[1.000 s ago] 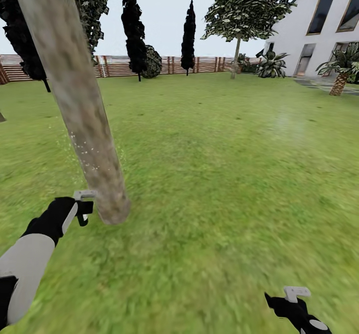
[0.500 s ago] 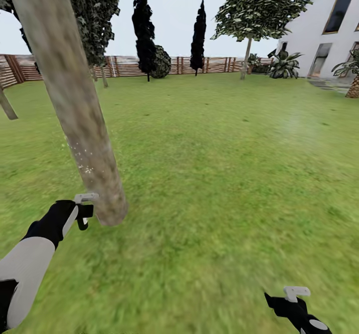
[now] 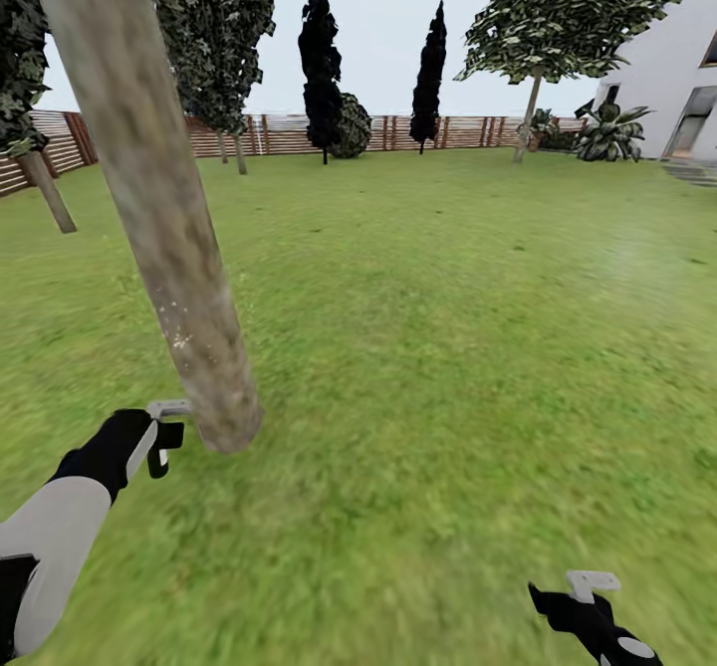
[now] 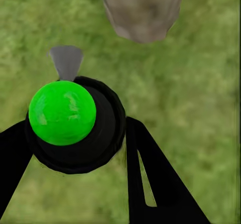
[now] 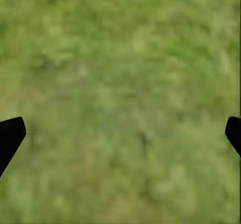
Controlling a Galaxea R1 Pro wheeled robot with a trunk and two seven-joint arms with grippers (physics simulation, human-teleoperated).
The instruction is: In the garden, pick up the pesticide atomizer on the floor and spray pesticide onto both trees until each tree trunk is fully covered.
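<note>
View swung left, left gripper dipped slightly, clamped on atomizer beside tree trunk; right gripper spread empty; keep nozzle on bark.

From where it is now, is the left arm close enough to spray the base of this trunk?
Probably yes. The left end effector holds the pesticide atomizer right beside the tree trunk, just above its base, with only grass between them.
</note>
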